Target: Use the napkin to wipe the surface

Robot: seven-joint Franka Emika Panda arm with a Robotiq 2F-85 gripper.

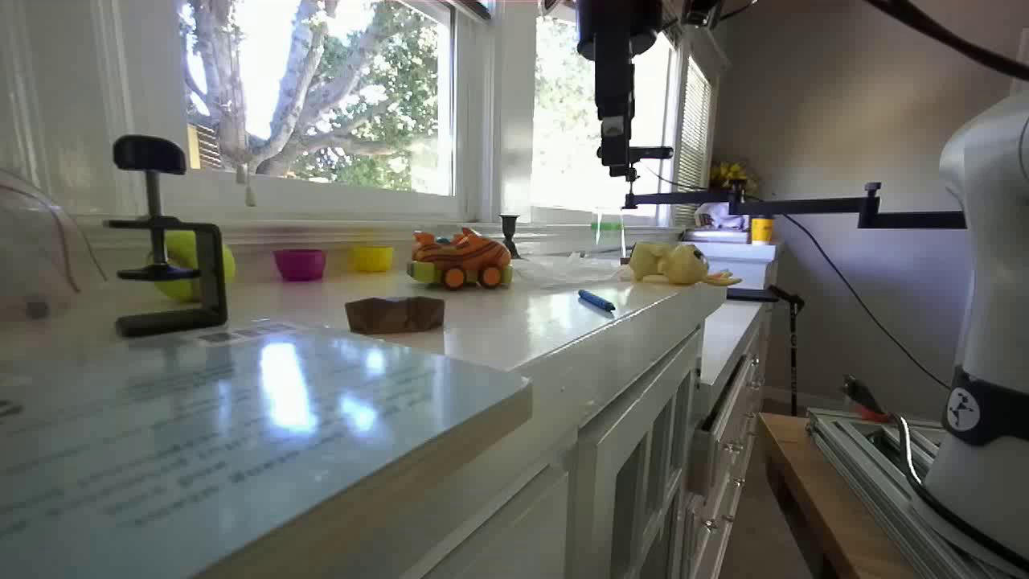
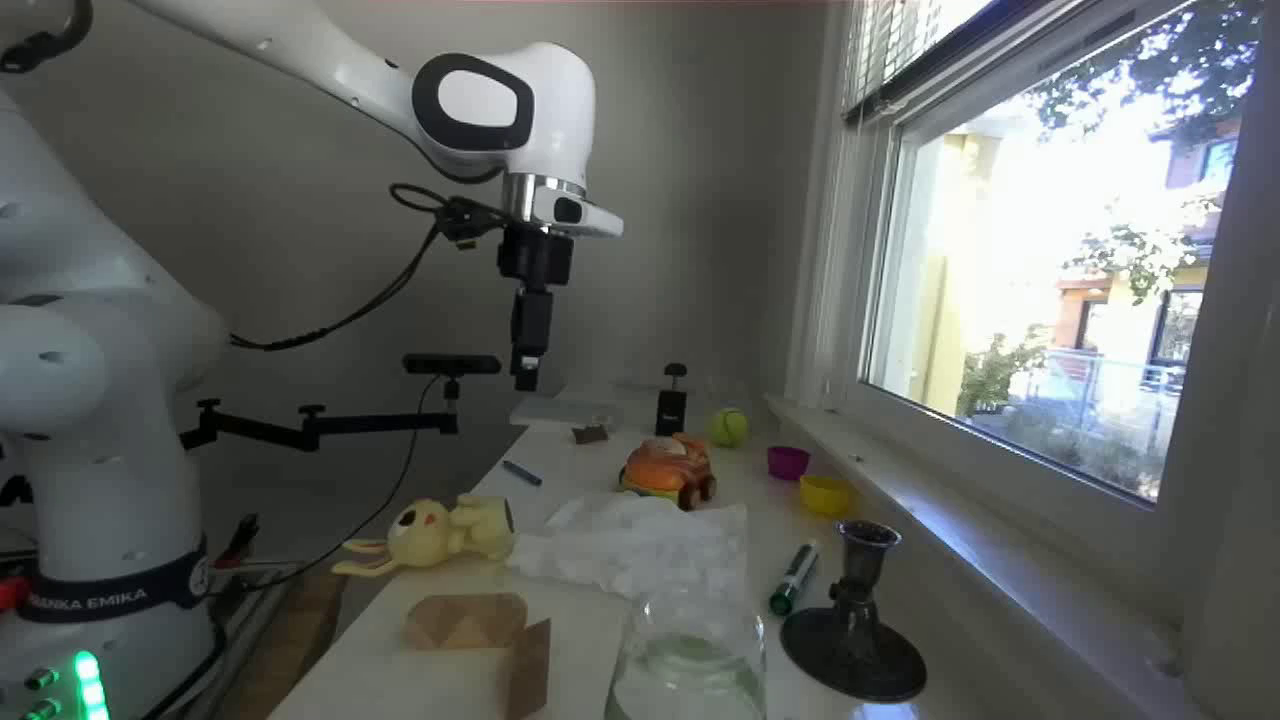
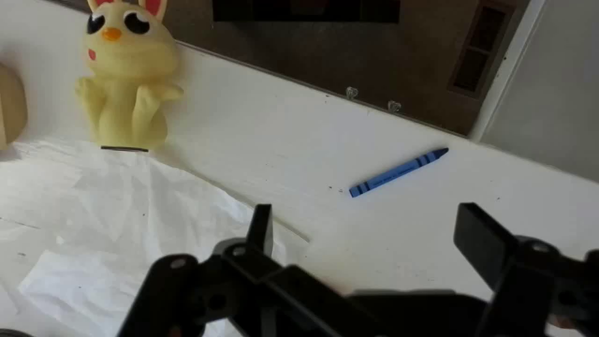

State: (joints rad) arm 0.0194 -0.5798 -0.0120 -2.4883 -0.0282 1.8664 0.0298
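- Wrist view: gripper (image 3: 362, 227) released, fingers spread wide apart, above the white countertop (image 3: 304, 135).
- Both exterior views: gripper points straight down, well above the countertop; seen edge-on there, so finger spacing can't be read from those.
- Task item, napkin (image 3: 154, 201): white, crumpled, lying on the countertop, lower left in wrist view, partly behind a finger.
- In an exterior view, orange toy car (image 2: 665, 472) sits just beyond the napkin; touching or not, cannot tell.
- Yellow bunny toy (image 2: 430, 535): lying down, ears out past the countertop edge, base just beside the napkin.
- Blue crayon (image 3: 398, 172): near the countertop edge, apart from napkin, dark tip toward the edge.
- Magenta cup (image 2: 788, 461) and yellow cup (image 2: 826, 496): near each other, along the windowsill (image 2: 950, 535).
- Tennis ball (image 2: 729, 427): near black clamp (image 2: 671, 412); clamp upright.
- Small brown piece (image 1: 394, 315): on countertop near clamp, identity unclear.
- Green-capped marker (image 2: 795, 578): lying just beside dark candle holder (image 2: 855, 630), which stands upright.
- Glass jar (image 2: 690, 660): cut off by bottom of frame; tan piece (image 2: 465, 620) near it, identity unclear.
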